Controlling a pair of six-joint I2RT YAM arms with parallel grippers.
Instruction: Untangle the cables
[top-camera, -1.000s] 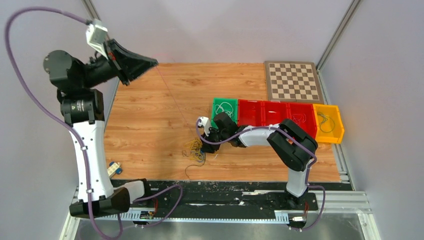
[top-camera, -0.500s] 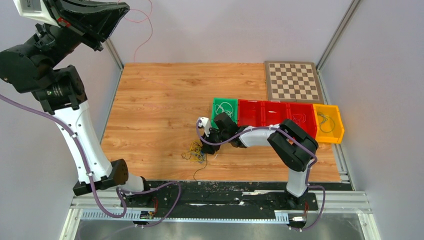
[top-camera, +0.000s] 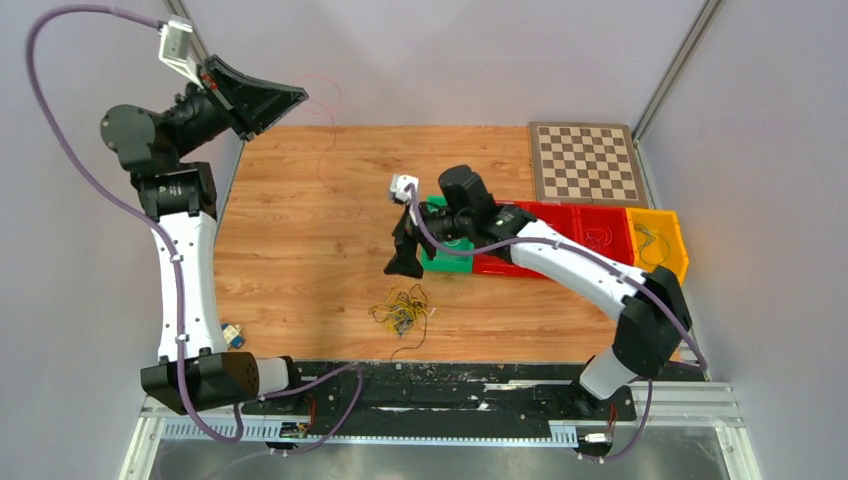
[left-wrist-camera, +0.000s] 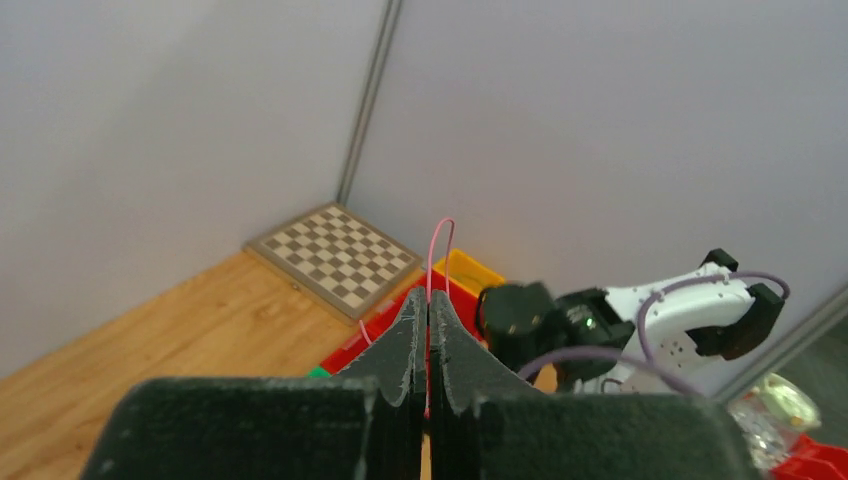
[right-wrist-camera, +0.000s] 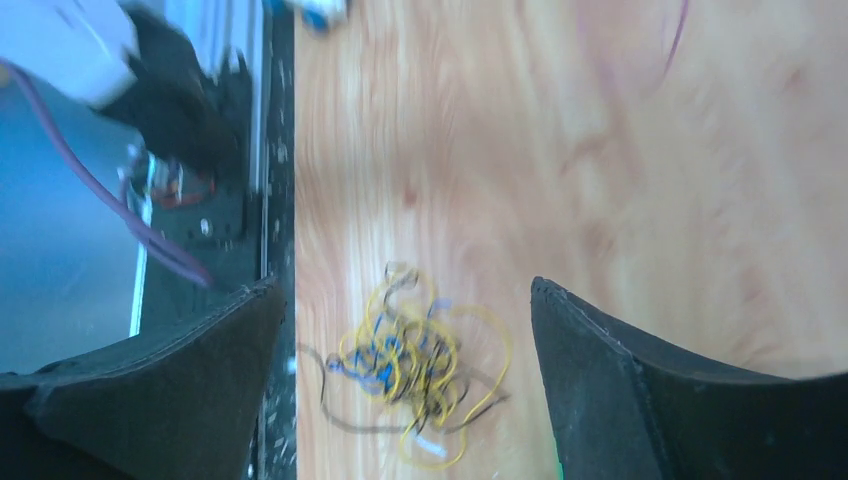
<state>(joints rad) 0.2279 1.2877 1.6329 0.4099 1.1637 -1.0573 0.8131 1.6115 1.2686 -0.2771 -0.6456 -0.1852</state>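
My left claw (left-wrist-camera: 428, 305) pinches one pink wire (left-wrist-camera: 430, 268), the grip visible wrist-side and from above; right claw (right-wrist-camera: 405, 288) spread, one tangle (right-wrist-camera: 412, 362) at 6 o'clock

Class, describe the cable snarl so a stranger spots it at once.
On the wooden table, look near the middle of its front edge. The snarl lies on bare wood, near the open right gripper. Unlike the cables in the bins, it is a yellow, blue and dark tangle.

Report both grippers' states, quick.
Left gripper: shut on the pink cable.
Right gripper: open, empty, above the cable snarl.
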